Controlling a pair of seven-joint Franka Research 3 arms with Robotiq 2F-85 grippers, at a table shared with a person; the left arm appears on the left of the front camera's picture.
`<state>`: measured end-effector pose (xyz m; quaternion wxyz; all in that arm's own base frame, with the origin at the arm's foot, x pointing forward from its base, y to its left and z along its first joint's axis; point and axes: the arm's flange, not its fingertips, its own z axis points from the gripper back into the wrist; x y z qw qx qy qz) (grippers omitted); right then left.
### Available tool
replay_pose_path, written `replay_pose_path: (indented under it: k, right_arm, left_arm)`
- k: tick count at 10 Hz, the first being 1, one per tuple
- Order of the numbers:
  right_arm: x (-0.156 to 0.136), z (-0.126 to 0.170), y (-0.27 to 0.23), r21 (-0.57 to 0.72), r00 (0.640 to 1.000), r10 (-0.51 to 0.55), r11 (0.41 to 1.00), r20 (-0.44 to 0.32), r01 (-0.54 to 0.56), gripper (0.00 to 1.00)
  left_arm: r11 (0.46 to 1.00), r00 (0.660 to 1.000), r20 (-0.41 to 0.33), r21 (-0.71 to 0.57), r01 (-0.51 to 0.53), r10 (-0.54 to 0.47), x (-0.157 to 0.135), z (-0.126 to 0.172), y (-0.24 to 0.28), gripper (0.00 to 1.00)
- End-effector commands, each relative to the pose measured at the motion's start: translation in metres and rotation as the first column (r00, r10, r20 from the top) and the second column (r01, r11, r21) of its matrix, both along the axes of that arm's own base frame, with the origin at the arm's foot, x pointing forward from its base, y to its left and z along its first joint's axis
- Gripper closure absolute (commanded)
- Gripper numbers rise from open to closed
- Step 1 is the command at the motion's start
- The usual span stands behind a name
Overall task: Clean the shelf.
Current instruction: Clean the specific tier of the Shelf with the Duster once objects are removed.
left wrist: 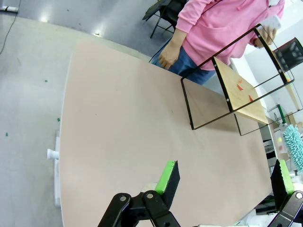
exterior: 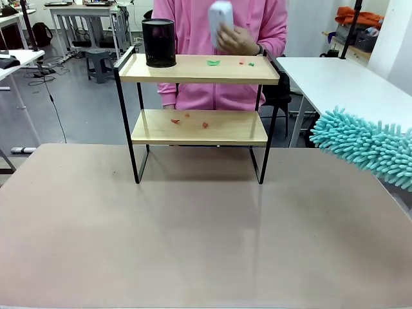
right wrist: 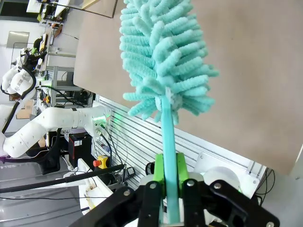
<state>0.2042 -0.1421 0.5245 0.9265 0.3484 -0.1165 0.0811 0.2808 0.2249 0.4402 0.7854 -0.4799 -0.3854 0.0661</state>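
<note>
Nearest, the right claw [right wrist: 170, 163] is clamped on the handle of a teal duster [right wrist: 161, 56] by the tabletop's [exterior: 193, 238] right side and the left claw [left wrist: 225, 165] gapes above it, while the shelf [exterior: 193, 76] stands at the far edge, scraps [exterior: 213, 62] on both boards, a black cup [exterior: 158, 42] on top, a person [exterior: 187, 26] behind.

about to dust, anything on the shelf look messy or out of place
Yes: loose scraps litter the shelf, green and red bits on its top board, red bits on the lower board.
</note>
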Motion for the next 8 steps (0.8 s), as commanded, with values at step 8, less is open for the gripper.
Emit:
replay_pose_path:
  k: [8]
  right_arm:
    - [0.01, -0.011, 0.197, -0.259, 0.951, 0.258, 0.943, 0.17, -0.21, 0.87]
  left_arm:
    - [1.0, 0.999, 0.032, 0.0, 0.002, -0.002, 0.001, 0.0, -0.001, 0.0]
